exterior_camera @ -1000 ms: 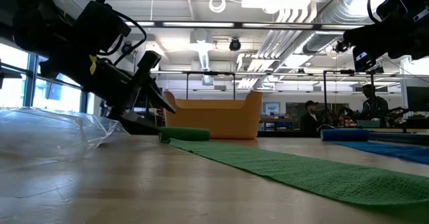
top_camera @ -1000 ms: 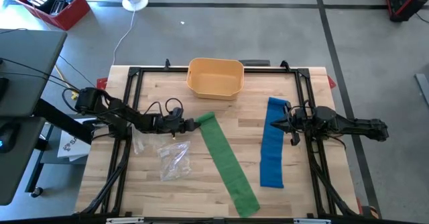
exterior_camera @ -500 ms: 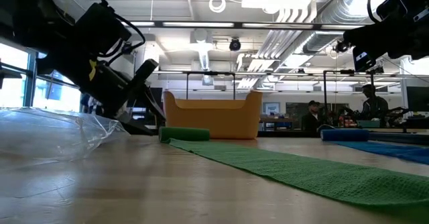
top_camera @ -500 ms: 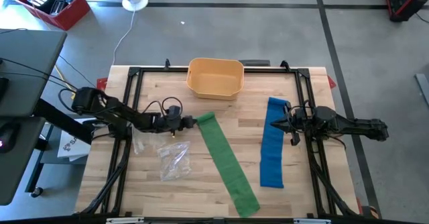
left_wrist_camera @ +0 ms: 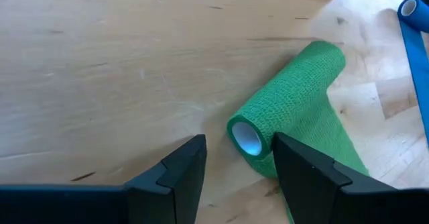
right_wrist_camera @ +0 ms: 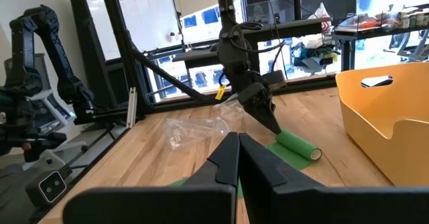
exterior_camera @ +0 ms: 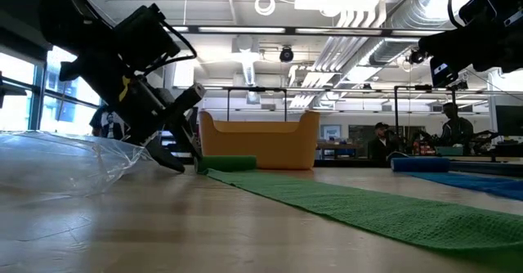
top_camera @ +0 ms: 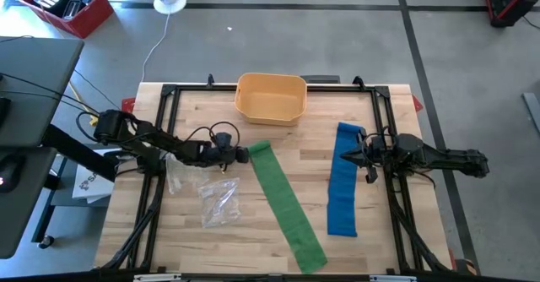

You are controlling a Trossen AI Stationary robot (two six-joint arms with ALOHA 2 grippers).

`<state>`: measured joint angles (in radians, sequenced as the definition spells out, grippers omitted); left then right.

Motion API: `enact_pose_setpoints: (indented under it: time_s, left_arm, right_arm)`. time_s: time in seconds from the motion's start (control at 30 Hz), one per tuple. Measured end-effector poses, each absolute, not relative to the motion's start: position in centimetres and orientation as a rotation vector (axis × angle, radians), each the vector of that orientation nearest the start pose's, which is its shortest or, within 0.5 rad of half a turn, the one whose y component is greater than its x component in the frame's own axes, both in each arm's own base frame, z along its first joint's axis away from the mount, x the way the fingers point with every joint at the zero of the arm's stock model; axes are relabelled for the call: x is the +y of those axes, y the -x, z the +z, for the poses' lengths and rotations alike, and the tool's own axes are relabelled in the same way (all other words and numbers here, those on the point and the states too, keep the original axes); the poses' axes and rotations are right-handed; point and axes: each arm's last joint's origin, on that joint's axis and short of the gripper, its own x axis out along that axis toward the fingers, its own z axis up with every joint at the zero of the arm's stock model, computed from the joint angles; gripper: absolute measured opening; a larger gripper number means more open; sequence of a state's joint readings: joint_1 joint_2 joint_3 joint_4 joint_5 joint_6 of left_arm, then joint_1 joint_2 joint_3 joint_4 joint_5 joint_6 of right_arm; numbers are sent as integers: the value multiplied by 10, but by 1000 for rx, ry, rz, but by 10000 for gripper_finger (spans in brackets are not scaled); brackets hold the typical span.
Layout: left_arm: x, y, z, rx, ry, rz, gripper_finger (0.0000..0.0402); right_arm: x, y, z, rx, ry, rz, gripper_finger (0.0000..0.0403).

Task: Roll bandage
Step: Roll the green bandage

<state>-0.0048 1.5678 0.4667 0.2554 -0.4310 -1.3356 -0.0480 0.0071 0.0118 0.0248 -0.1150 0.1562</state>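
Note:
A green bandage [top_camera: 283,202] lies as a long flat strip on the wooden table. Its far end is wound into a short roll [left_wrist_camera: 288,103] that rests on its side. My left gripper [left_wrist_camera: 238,163] is open and slants down at the roll's hollow left end [left_wrist_camera: 246,138]. In the low view its fingertips [exterior_camera: 194,160] reach the table just left of the roll [exterior_camera: 227,164]. A blue bandage [top_camera: 343,181] lies flat at the right, its far end rolled [left_wrist_camera: 412,13]. My right gripper [right_wrist_camera: 238,157] is shut and hangs level above the blue strip [top_camera: 361,157]. My left gripper stands with one finger [left_wrist_camera: 301,174] close beside the roll's hollow end [left_wrist_camera: 246,138] and the other finger [left_wrist_camera: 177,177] over bare wood. The near finger covers the roll's edge, so I cannot tell whether it touches the roll.
A yellow bin [top_camera: 270,96] stands at the table's far edge, just beyond the green roll. A crumpled clear plastic bag [top_camera: 218,202] lies left of the green strip. Black frame rails [top_camera: 160,147] run along the table's sides.
My left gripper has shifted only a little and has tipped more steeply down so its fingertips come to the table. The roll and both strips lie where they were.

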Motion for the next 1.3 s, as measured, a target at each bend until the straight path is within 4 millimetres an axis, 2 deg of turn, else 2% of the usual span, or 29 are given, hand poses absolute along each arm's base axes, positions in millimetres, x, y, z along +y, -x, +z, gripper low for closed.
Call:
enact_pose_setpoints:
  time_s: [0.5, 0.87, 1.0, 1.3]
  left_arm:
    - [11, -253, 113, 346, 1115, 818, 170]
    - [10, -253, 111, 358, 1137, 812, 170]
    - [11, -255, 105, 360, 1152, 823, 170]
    - [15, -286, 104, 406, 1122, 757, 170]
  right_arm:
    - [-1, -97, 169, -24, -154, 69, 0]
    - [-1, -97, 169, -24, -154, 69, 0]
    - [-1, -97, 169, -24, -154, 69, 0]
    - [-1, -97, 169, -24, -154, 69, 0]
